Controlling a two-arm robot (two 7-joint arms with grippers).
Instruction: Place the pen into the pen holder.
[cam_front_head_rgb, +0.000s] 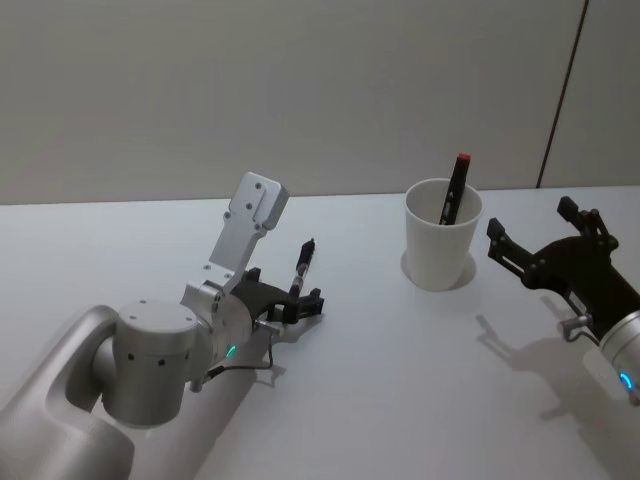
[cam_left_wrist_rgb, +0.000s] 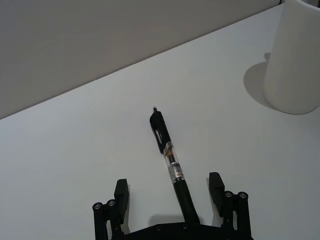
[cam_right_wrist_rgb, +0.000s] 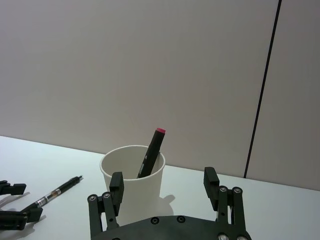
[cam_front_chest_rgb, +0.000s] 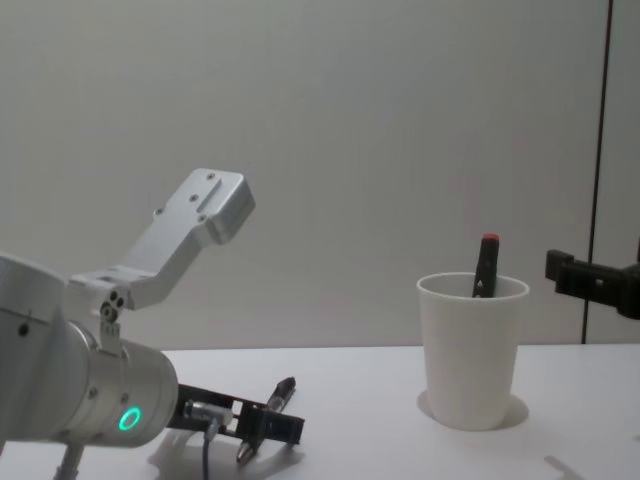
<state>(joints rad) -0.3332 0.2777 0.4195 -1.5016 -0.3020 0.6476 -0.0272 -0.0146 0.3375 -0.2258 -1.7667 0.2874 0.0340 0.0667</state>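
While the head view sets the left hand (cam_front_head_rgb: 287, 292) low on the white bench (cam_front_head_rgb: 400, 380), with the silver wrist housing (cam_front_head_rgb: 250, 215) covering part of it, the left wrist view resolves the detail. There the fingers (cam_left_wrist_rgb: 121, 192) are spread wide and the pen (cam_left_wrist_rgb: 170, 162) lies on the bench between them. Its tip reaches the base of the hand and its rear end points away — neither finger touches the barrel. The pen is black with a clear, labelled midsection. The pen holder (cam_front_head_rgb: 442, 240), a white paper cup, stands upright well apart from the pen, toward the robot's right and a little farther back. The left wrist view catches its side wall and shadow at one corner. From the right wrist view the mouth of the cup is legible: a black marker (cam_right_wrist_rgb: 151, 155) with a red cap stands inside, leaning on the rim, with its cap above the rim. The chest view confirms this from the side. The right hand (cam_front_head_rgb: 530, 220) is held above the bench just to the right of the cup at about rim height — fingers spread, gripping nothing, aimed at the cup. Behind the bench is a plain wall (cam_right_wrist_rgb: 125, 65) with a dark vertical seam (cam_right_wrist_rgb: 262, 90).
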